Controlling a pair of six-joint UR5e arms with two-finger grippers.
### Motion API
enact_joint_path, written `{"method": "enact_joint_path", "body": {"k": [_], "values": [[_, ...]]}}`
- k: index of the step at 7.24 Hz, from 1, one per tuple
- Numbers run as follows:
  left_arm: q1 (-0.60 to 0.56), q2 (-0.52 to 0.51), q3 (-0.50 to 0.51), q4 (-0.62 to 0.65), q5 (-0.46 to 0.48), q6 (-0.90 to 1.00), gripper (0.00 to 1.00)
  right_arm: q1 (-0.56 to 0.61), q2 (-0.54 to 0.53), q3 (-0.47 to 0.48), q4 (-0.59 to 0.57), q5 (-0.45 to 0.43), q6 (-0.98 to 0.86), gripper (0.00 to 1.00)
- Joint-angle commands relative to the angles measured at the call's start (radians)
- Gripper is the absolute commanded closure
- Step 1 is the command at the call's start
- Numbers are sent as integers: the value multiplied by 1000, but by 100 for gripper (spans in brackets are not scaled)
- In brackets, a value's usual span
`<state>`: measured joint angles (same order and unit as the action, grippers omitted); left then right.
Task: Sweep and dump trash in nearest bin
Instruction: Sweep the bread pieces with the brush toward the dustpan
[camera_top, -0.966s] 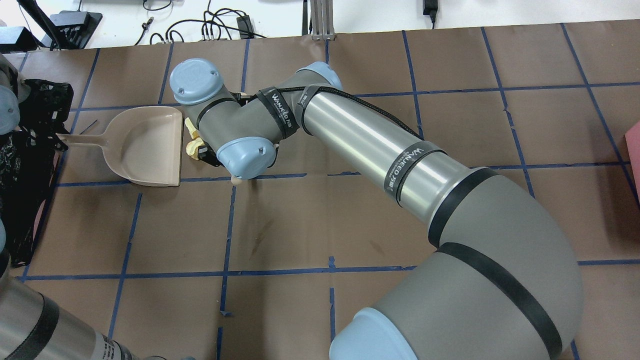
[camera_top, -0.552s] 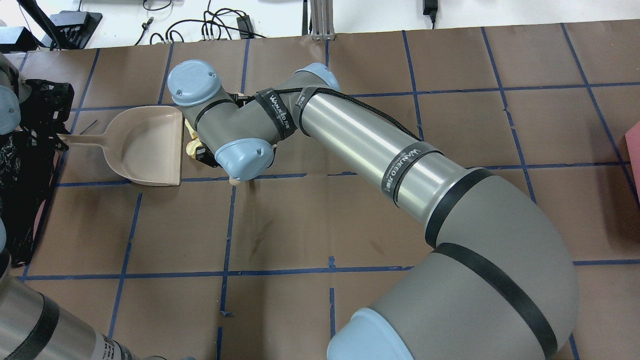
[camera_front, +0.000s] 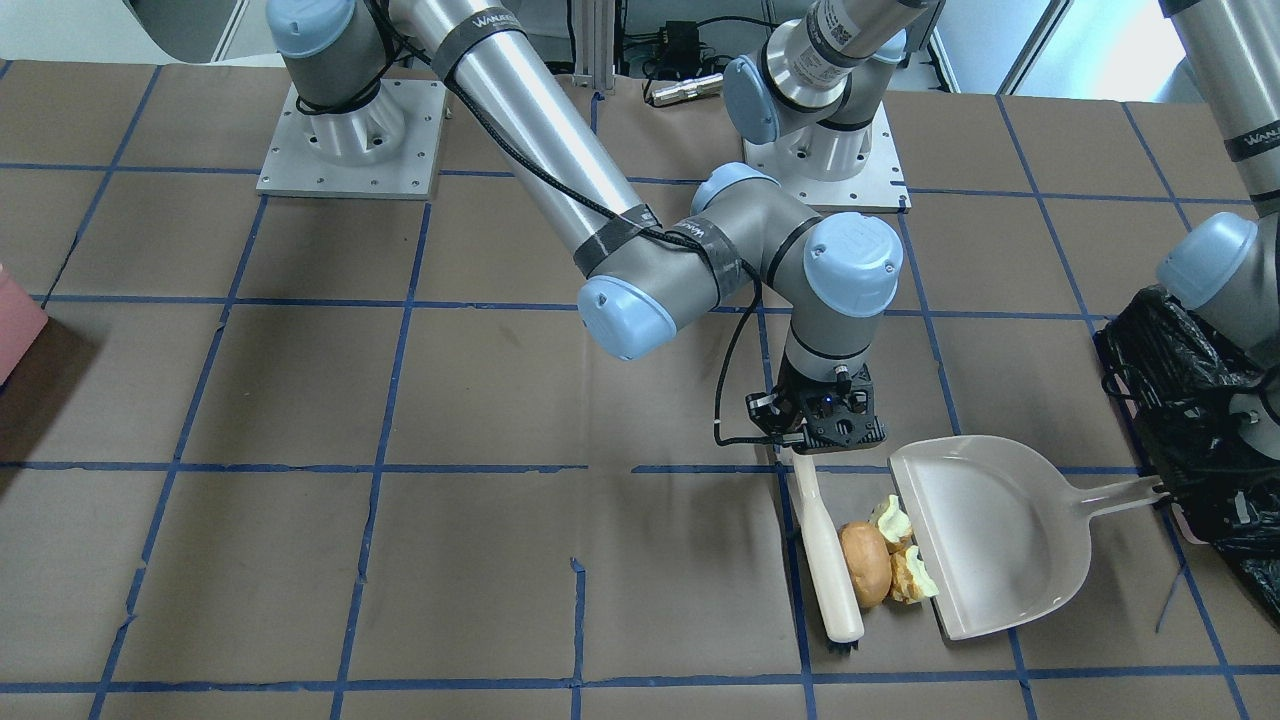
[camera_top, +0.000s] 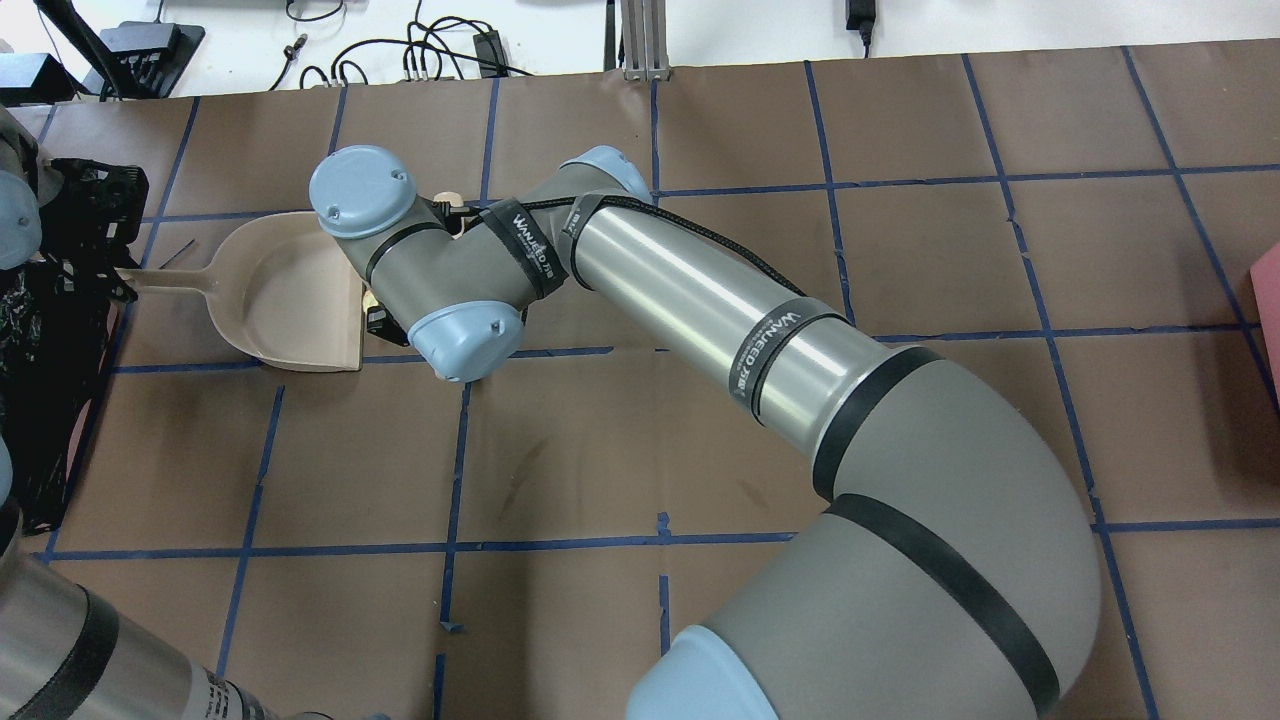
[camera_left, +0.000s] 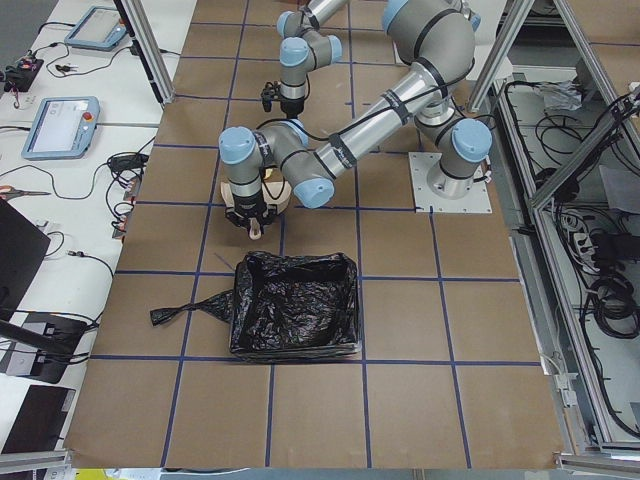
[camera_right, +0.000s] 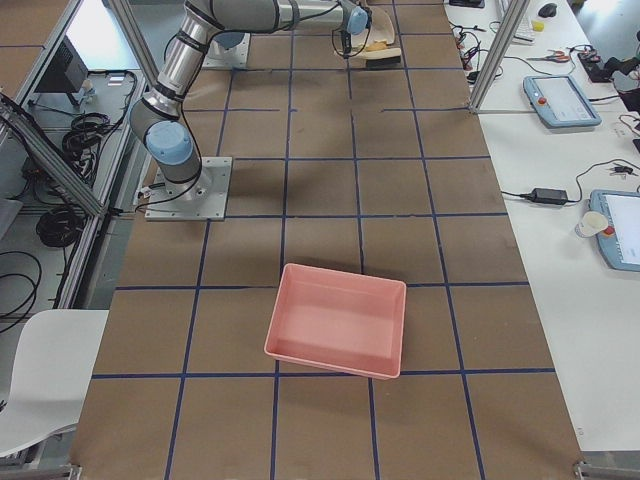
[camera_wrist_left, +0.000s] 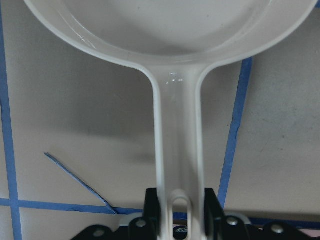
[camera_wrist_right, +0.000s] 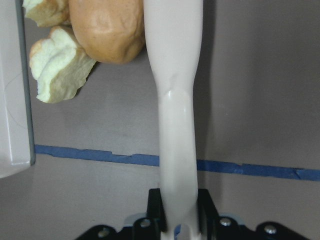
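The trash lies against the mouth of a beige dustpan (camera_front: 985, 535): a brown lump (camera_front: 866, 563) and two pale chunks (camera_front: 890, 520) (camera_front: 912, 578). My right gripper (camera_front: 820, 435) is shut on the handle of a white brush (camera_front: 828, 560), which lies along the trash's other side and touches the brown lump (camera_wrist_right: 107, 30). My left gripper (camera_wrist_left: 180, 212) is shut on the dustpan handle (camera_wrist_left: 177, 130). The black-bagged bin (camera_front: 1190, 430) stands right behind the dustpan handle. In the overhead view the right wrist hides the trash.
A plain pink tray (camera_right: 338, 320) sits far off at the table's other end. The two arm bases (camera_front: 350, 140) stand at the table's rear. The right arm (camera_top: 700, 300) stretches across the middle of the table.
My right arm has moved left toward the dustpan with the brush. The yellow chunks that showed beside the wrist are now hidden under it. The dustpan has not moved.
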<state>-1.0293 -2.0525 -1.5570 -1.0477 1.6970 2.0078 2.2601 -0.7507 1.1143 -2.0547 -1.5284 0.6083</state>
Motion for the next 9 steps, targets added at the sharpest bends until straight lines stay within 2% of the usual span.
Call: {"method": "enact_joint_path", "body": {"k": [1, 9], "values": [[-3, 0, -6, 2, 0, -15, 99, 15, 36, -57, -2, 16, 24, 93], [-6, 8, -6, 2, 0, -35, 99, 56, 77, -137, -4, 54, 54, 93]]}}
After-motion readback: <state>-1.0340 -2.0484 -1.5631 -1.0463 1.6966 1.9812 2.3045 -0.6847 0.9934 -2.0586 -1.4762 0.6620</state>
